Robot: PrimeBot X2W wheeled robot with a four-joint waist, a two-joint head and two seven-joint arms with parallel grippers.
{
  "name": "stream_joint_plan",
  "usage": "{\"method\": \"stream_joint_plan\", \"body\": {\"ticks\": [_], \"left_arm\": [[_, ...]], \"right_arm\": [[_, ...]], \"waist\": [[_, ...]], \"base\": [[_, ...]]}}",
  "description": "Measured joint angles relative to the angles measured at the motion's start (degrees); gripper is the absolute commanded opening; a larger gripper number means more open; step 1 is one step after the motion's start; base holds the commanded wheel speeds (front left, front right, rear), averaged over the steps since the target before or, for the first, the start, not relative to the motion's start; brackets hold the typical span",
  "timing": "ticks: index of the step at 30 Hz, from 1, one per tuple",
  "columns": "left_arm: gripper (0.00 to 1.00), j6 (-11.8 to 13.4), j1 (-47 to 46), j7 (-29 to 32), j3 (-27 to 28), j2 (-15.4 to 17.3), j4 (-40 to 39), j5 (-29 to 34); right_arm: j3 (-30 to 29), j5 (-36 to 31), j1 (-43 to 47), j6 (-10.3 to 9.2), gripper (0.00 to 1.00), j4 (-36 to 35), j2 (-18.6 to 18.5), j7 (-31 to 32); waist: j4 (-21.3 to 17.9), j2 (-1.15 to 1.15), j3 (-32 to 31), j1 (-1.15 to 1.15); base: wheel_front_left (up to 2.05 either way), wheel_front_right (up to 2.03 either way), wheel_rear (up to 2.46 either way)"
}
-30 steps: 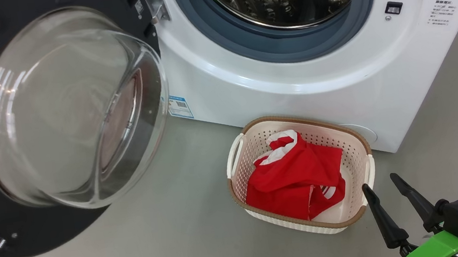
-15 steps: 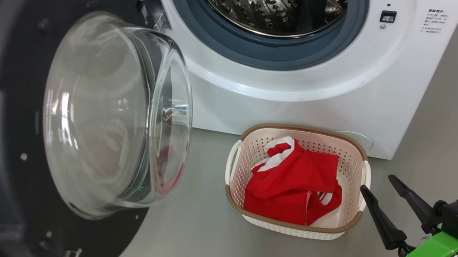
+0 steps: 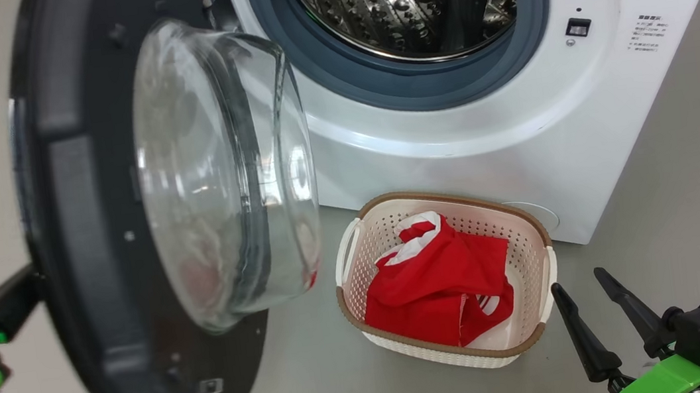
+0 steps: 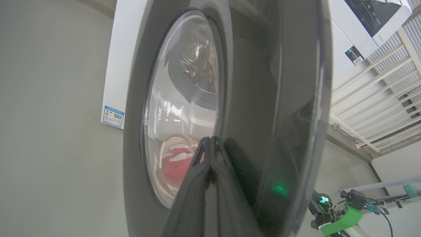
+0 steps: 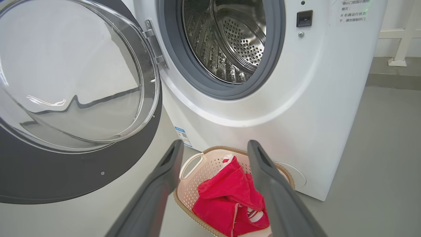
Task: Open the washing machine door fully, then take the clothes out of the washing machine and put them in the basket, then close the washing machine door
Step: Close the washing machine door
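Door: the washing machine door (image 3: 84, 209) stands roughly half-swung, with its glass bowl (image 3: 220, 172) nearly edge-on to the head camera.
Change: a second ago the bowl faced that camera almost squarely. Since then the door has turned well in toward the opening (the camera has shifted a little too, but the door's angle against the machine is plainly different).
Clothes: the clothes (image 3: 441, 285) lie bunched in the basket (image 3: 436, 194), red with white trim.
Basket: it sits on the floor (image 3: 320, 387) close against the washing machine (image 3: 453, 164), below the opening.
Drum: the drum (image 3: 406, 2) looks empty as far as can be seen.
Left gripper: the left gripper (image 4: 210, 141) has its fingers pressed together. The tips meet their own reflection on the door's glossy outer face, so they appear to be touching it and holding nothing.
Right gripper: the right gripper (image 3: 577, 281) has its fingers spread and empty. It is low and just beside the basket's near corner, as it was a second ago.
Meaning: unloading looks finished and the last step, closing the door, is under way. About half the swing probably remains, then a firm press to latch.
Watch: closed tips on slick black plastic could slide off.
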Motion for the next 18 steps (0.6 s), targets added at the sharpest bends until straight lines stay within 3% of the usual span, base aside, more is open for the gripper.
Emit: {"method": "stream_joint_plan", "body": {"ticks": [18], "left_arm": [[0.00,0.00,-4.33,-4.85,-12.52,-0.05,-7.49,0.33]], "right_arm": [[0.01,0.00,0.04,0.00,1.00,0.01,0.88,0.00]], "waist": [[-2.26,0.00,-0.43,0.00]], "base": [[0.00,0.00,0.00]]}}
